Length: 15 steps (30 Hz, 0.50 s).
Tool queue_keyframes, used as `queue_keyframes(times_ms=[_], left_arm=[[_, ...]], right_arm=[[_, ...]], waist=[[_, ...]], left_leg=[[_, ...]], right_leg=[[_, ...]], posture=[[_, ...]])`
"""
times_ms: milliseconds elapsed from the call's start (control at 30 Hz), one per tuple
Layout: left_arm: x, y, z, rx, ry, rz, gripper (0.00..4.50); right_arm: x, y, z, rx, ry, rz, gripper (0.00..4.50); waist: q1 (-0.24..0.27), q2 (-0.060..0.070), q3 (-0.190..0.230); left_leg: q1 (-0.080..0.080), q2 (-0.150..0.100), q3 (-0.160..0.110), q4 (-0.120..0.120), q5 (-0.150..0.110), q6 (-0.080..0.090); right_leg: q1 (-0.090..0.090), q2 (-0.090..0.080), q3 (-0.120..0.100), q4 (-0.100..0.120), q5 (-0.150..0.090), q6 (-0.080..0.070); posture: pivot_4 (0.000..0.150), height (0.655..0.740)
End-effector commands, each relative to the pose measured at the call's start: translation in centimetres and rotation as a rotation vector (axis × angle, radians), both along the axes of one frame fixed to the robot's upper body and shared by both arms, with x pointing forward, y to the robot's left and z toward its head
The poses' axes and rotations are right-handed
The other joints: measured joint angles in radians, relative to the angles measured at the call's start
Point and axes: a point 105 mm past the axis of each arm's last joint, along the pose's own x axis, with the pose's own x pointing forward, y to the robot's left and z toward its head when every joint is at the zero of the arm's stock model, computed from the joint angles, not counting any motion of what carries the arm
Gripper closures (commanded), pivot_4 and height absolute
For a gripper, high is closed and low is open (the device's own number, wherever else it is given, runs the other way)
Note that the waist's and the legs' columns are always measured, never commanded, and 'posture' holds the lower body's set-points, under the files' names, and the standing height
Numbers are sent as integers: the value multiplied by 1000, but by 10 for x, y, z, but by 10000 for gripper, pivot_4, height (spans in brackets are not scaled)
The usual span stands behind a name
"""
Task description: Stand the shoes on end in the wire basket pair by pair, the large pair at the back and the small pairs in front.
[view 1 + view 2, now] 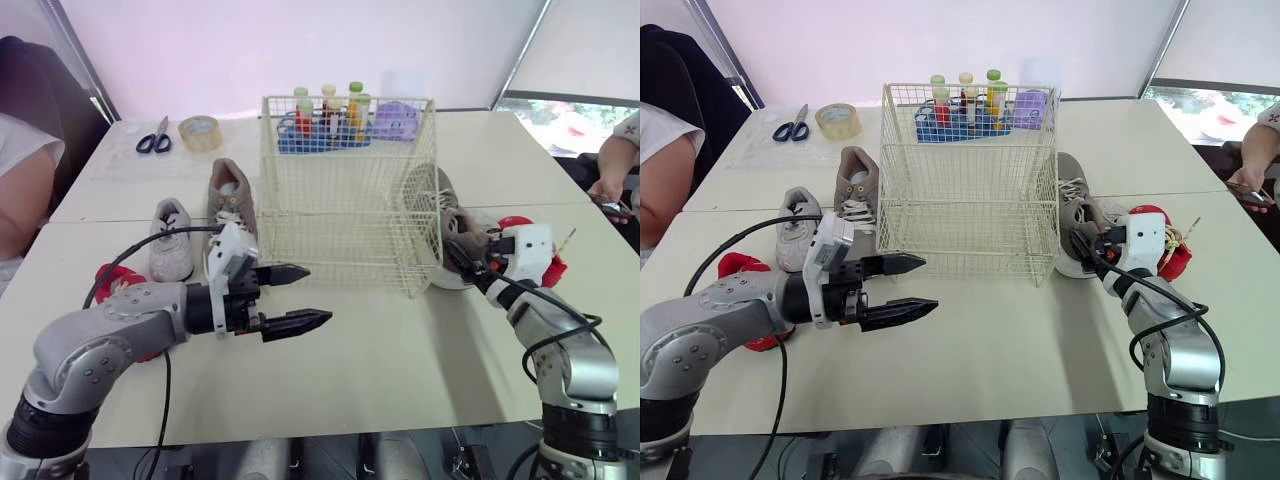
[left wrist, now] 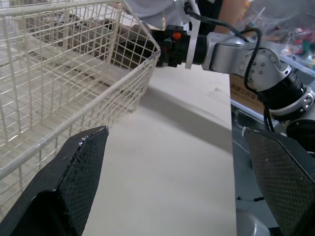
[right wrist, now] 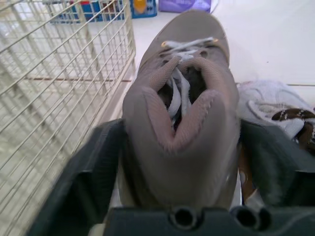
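While the wire basket stands empty, we enter the large taupe shoe as flat on its sole just beside the basket's right wall. Its heel is between the fingers of the right gripper, closing for a hold we judge suited to tipping it on end at the back. Its mate and a small white shoe lie left of the basket. Our left gripper hovers before the basket, fingers spread wide, holding nothing.

Table layout, referenced to the wire basket.
Left of basket: left large shoe, just beside it; small shoe farther left. Right of basket: right large shoe, just beside the side wall. Behind basket: bottle rack. Behind and left: tape roll, then scissors.
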Motion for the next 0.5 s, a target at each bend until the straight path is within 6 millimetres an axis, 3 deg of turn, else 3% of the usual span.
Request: queue_keyframes(times_ms=[33, 133, 200, 267, 500], left_arm=[[-2, -1, 6, -5, -49, -5, 0], [-2, 0, 6, 2, -54, -1, 0], [-1, 1, 5, 4, -57, 1, 0], [1, 2, 5, 6, -62, 5, 0], [13, 9, 19, -47, -79, 25, 0]], right_arm=[[1, -1, -6, -26, 14, -10, 29295], [1, -2, -8, -30, 19, -28, 41856], [0, -3, -6, -33, 4, -43, 43363], [2, -6, 10, -42, -64, -77, 43364], [0, -32, 125, -164, -465, -189, 43364]], waist=[[0, 0, 0], [0, 0, 0], [0, 0, 0], [0, 0, 0], [4, 8, 5]], left_leg=[[0, 0, 0, 0, 0, 0], [0, 1, 0, 0, -1, -2], [0, 1, 0, 0, -1, -2], [0, 1, 0, 0, -1, -2], [-3, 1, 1, 0, 0, -1]], right_leg=[[0, 0, 0, 0, 0, 0], [0, 1, 0, 0, 0, 0], [0, 1, 0, 0, 0, 0], [0, 1, 0, -1, 0, 0], [-3, 1, 0, -2, 2, -2]], posture=[[1500, 7400], [1500, 7400], [1500, 7400], [1500, 7400], [1500, 7400]])
